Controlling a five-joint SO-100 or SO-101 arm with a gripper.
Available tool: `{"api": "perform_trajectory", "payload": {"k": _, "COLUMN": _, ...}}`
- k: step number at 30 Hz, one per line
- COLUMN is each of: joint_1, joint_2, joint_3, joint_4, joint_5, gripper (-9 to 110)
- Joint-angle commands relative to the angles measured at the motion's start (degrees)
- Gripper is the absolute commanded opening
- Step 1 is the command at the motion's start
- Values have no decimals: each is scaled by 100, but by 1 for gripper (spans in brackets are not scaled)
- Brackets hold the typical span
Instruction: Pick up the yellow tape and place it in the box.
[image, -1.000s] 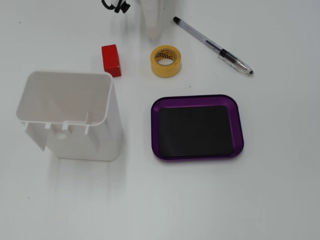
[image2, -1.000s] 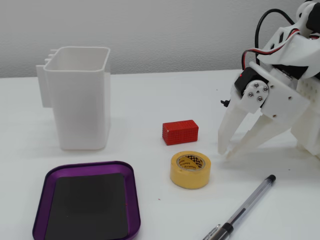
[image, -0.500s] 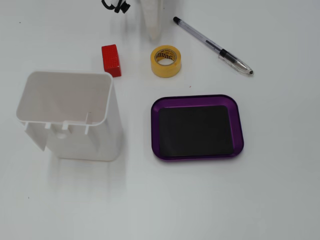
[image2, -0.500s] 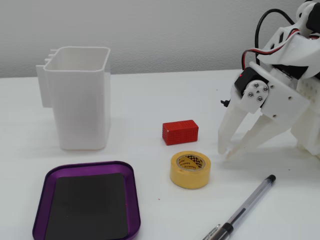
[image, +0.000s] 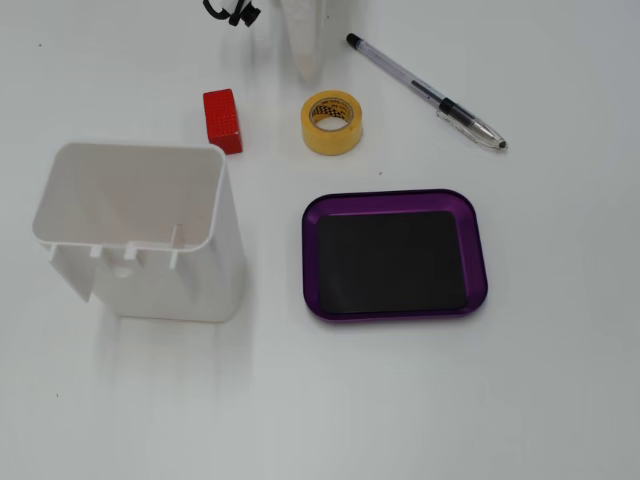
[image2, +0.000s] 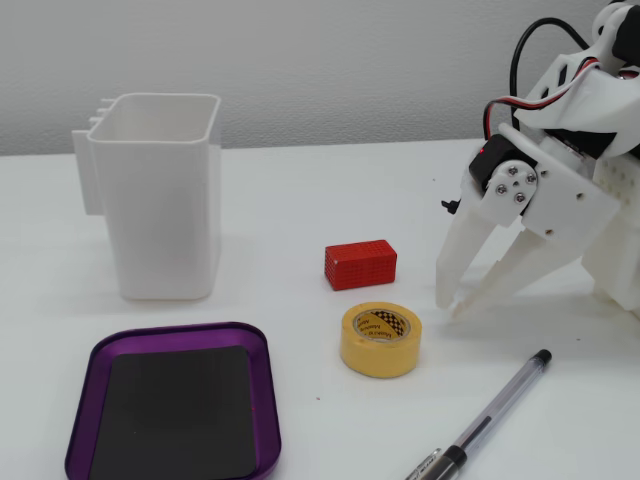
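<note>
The yellow tape (image: 335, 141) (image2: 380, 357) lies flat on the white table, apart from everything else. A shallow purple tray (image: 392, 196) (image2: 170, 331) with a black mat sits empty a short way from it. My white gripper (image: 308, 68) (image2: 449, 306) points down at the table beside the tape, on the side away from the tray. Its two fingertips meet and hold nothing. In the fixed view from above only the gripper's tip shows, at the top edge.
A red block (image: 222, 120) (image2: 360, 264) lies near the tape. The box, a tall white plastic bin (image: 140, 270) (image2: 165, 200), stands beyond it. A clear pen (image: 425, 92) (image2: 490, 415) lies on the tape's other side, close to the gripper.
</note>
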Motion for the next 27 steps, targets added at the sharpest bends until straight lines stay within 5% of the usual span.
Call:
{"api": "perform_trajectory", "payload": {"k": 1, "joint_1": -35, "joint_2": 360, "joint_3": 26, "joint_4": -88, "joint_5": 44, "gripper": 0}}
{"api": "perform_trajectory", "payload": {"k": 23, "joint_1": -18, "joint_2": 352, "joint_3": 35, "joint_4": -88, "joint_5": -53, "gripper": 0}}
{"api": "perform_trajectory", "payload": {"k": 27, "joint_1": 53, "joint_2": 281, "joint_3": -308, "joint_4": -387, "joint_5": -853, "gripper": 1}}
